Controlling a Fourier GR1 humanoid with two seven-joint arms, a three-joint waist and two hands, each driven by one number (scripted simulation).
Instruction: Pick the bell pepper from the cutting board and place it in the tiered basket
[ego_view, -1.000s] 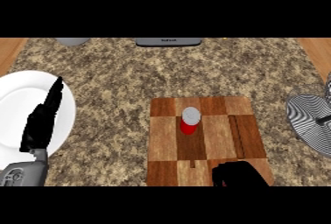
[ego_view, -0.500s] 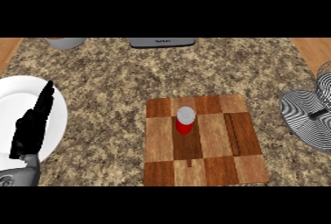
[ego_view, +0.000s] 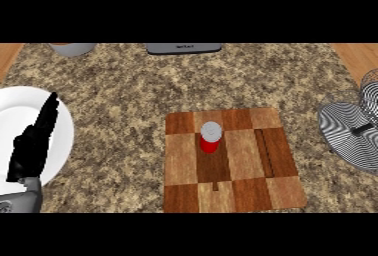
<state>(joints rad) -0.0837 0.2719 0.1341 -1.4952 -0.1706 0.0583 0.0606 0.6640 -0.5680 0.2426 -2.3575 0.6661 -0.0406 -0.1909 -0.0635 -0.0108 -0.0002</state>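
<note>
Pepper (ego_view: 210, 144), red with a pale grey top, stands on the upper middle of the board (ego_view: 244, 170), with nothing touching it. The board lies flat on the speckled counter (ego_view: 118, 90). The basket (ego_view: 347, 130), of striped wire, sits at the right edge, well apart from the pepper. The left hand (ego_view: 31, 145) shows at the left edge over a white plate (ego_view: 15, 110), fingers straight, holding nothing.

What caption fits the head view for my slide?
Red pepper sits on the cutting board; left hand rests over a white plate.
</note>
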